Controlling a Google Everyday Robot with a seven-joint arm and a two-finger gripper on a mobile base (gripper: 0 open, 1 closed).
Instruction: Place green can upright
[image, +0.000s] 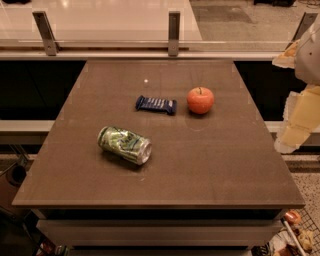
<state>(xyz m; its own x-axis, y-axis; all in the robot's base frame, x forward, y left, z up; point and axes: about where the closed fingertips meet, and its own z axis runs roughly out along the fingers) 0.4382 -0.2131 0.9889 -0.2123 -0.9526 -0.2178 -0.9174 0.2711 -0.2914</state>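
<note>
The green can (124, 144) lies on its side on the brown table (210, 165), left of the middle. Its sides are green and white and look dented. One silver end points to the front right. My gripper (298, 117) is at the right edge of the view, pale white and yellow, off the table's right side and well away from the can. It holds nothing that I can see.
A red apple (200, 100) stands on the table towards the back right. A blue snack bar (156, 104) lies just left of it. A glass railing with metal posts (173, 32) runs behind the table.
</note>
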